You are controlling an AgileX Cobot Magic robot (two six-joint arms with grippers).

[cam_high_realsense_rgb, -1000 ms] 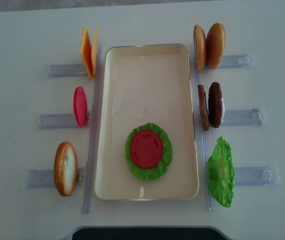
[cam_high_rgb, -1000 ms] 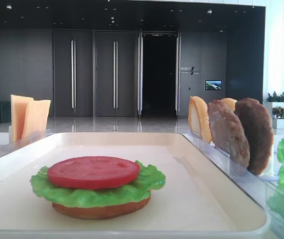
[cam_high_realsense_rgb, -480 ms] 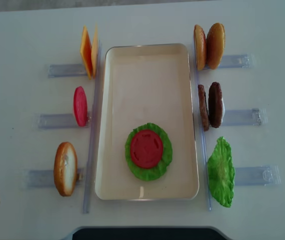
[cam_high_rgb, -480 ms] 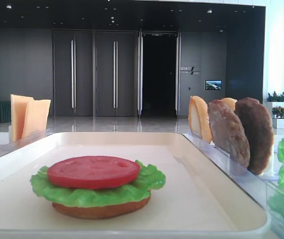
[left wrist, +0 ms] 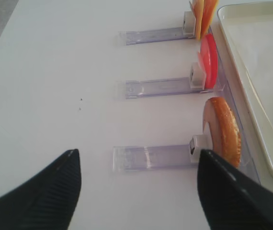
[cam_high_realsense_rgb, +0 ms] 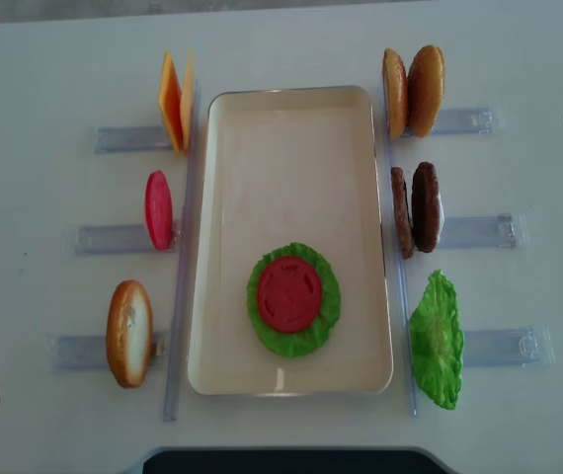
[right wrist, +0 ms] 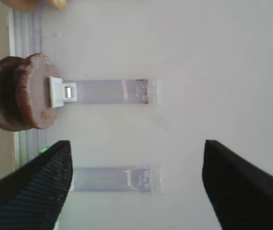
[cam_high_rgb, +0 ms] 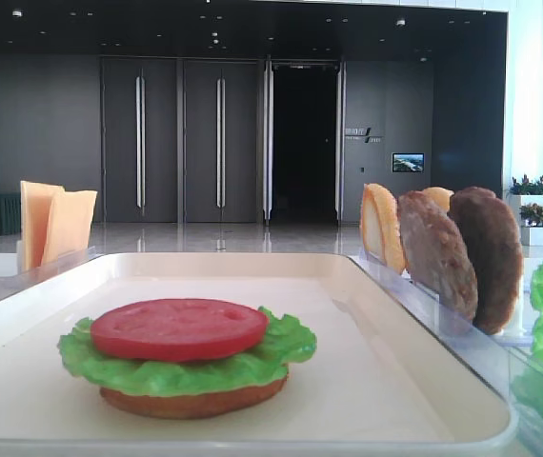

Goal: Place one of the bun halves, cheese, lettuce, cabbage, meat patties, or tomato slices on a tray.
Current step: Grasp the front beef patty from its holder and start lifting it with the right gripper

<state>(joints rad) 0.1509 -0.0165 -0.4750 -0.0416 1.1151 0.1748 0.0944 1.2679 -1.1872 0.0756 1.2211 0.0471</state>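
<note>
two patties stand touching, so the wrong one may come along

the right fingers (right wrist: 136, 187) hang wide open and empty over the bare worktop (cam_high_realsense_rgb: 44, 79), right of the patty holder (right wrist: 110, 92). the lighter greyish-brown patty (cam_high_realsense_rgb: 400, 212) stands on edge against the darker patty (cam_high_realsense_rgb: 426, 205), just right of the tray (cam_high_realsense_rgb: 291, 148); fingers closing there could grab both. the left fingers (left wrist: 136, 191) are also open. the white worktop is matte; behind it, a dim hall with dark doors (cam_high_rgb: 181, 143).
</note>
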